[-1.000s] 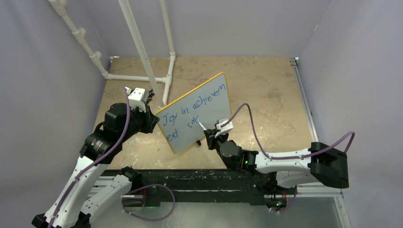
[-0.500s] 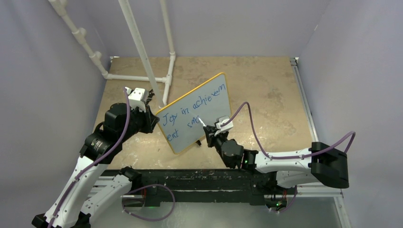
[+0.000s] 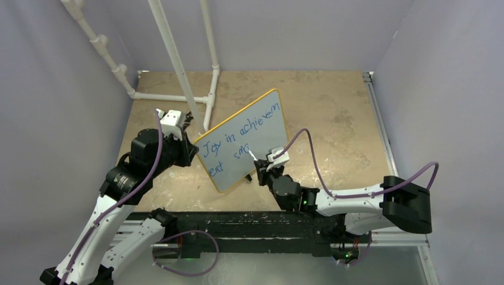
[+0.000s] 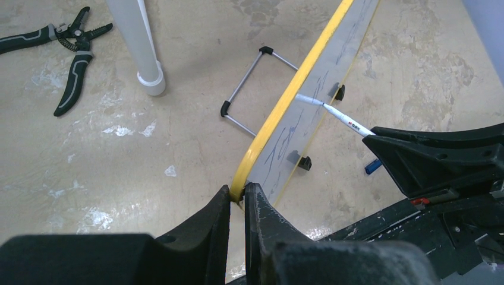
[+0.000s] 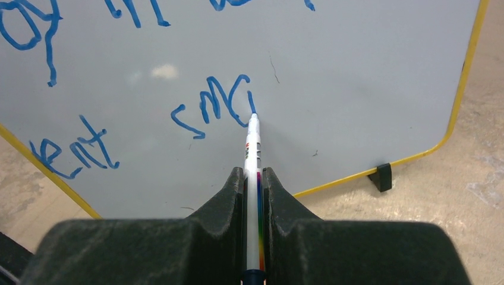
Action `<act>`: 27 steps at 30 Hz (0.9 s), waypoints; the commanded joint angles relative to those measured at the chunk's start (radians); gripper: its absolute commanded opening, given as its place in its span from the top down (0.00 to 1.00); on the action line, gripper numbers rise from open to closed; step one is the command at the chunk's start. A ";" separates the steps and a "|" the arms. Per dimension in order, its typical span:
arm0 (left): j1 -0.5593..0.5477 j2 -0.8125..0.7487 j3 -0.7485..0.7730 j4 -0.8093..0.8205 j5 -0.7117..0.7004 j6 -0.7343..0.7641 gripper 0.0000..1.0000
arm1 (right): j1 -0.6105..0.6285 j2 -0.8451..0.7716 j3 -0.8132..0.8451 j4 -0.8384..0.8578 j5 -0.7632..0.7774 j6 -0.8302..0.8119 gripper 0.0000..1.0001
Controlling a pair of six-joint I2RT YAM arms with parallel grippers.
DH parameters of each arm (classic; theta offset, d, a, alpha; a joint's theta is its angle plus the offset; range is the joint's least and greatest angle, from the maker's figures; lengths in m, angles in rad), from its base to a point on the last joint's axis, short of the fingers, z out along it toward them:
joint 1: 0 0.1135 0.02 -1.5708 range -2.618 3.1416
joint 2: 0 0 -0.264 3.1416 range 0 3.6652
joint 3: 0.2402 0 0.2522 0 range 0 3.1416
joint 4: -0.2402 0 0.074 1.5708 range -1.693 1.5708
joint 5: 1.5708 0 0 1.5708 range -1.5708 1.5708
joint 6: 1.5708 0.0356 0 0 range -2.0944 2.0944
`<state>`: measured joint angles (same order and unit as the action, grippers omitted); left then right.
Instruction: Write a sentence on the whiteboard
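Note:
The whiteboard [image 3: 267, 135] stands tilted on its black feet in mid-table, yellow rim around it. My left gripper [image 3: 195, 149] is shut on the rim at its left corner; the left wrist view shows both fingers pinching the yellow edge [image 4: 238, 193]. The sentence [image 3: 238, 132] runs in blue slanted lines, "Joy in achievem" above "ent sma" [image 5: 214, 110]. My right gripper [image 5: 254, 172] is shut on a white marker [image 5: 253, 148]. Its tip touches the board at the end of the last blue stroke. From above the marker [image 3: 254, 157] points up-left from the right gripper [image 3: 264, 163].
A white pipe frame [image 3: 178, 65] rises behind the board, one post [image 4: 139, 47] close to its back. Black-handled pliers [image 4: 65, 53] lie on the floor beyond that post. A wire stand [image 4: 252, 89] props the board. A small blue cap [image 4: 372, 167] lies near the right arm.
The marker tip has moved slightly along the second line, adding a stroke after "sm". The right arm has shifted a little left. The left gripper has held still, but the board's right end has shifted slightly left.

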<state>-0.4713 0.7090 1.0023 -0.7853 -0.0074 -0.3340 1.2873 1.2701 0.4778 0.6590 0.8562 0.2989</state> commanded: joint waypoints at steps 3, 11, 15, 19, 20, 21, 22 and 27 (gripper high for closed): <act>0.002 -0.002 0.032 0.004 0.000 -0.016 1.00 | -0.005 0.009 0.005 -0.053 0.019 0.096 1.00; 0.002 0.000 0.030 0.006 0.000 -0.017 1.00 | -0.006 0.005 0.011 -0.088 0.044 0.108 1.00; 0.002 -0.001 0.032 0.006 0.001 -0.017 1.00 | -0.007 0.002 0.015 -0.081 0.057 0.094 1.00; 0.002 0.000 0.032 0.007 0.001 -0.017 1.00 | -0.011 -0.004 0.023 -0.074 0.066 0.075 1.00; 0.002 0.000 0.032 0.007 0.001 -0.017 1.00 | -0.013 -0.006 0.025 -0.073 0.068 0.072 1.00; 0.002 0.000 0.030 0.007 0.001 -0.017 1.00 | -0.017 -0.010 0.027 -0.072 0.068 0.070 1.00; 0.002 0.000 0.030 0.007 0.001 -0.017 1.00 | -0.020 -0.014 0.029 -0.072 0.068 0.066 1.00; 0.002 0.000 0.030 0.007 0.001 -0.019 1.00 | -0.023 -0.060 0.023 -0.069 0.068 0.056 1.00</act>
<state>-0.4713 0.7094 1.0027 -0.7864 -0.0074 -0.3344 1.2747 1.2625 0.4778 0.5827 0.8852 0.3695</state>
